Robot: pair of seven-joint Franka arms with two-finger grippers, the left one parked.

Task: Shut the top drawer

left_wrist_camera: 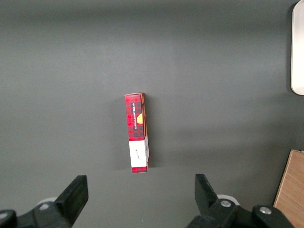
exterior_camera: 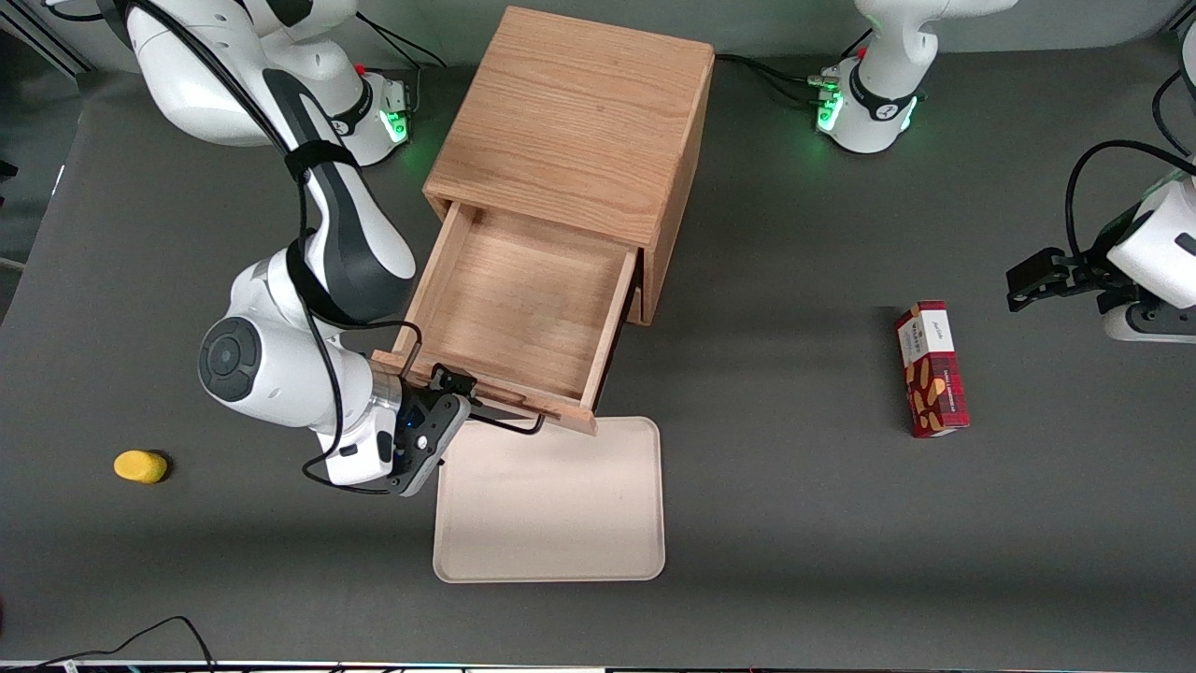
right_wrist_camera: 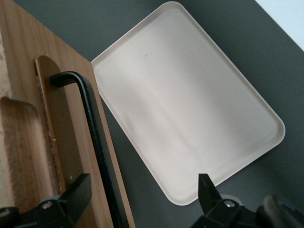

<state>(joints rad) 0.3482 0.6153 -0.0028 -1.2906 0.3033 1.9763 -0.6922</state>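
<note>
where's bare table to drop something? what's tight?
Bare table between cabinet and red box; more between yellow block and tray. Tight at the open top drawer: the gripper, jaws open, sits at its handle above the tray's edge.

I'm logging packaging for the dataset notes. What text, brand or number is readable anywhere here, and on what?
"VANILLA SHORTBREAD", roughly: red plaid box, on its dark side strip; small, so uncertain.
Script on the box's white panel: too small to read.
Top drawer, tray, yellow object, gripper at the drawer handle: no text.
</note>
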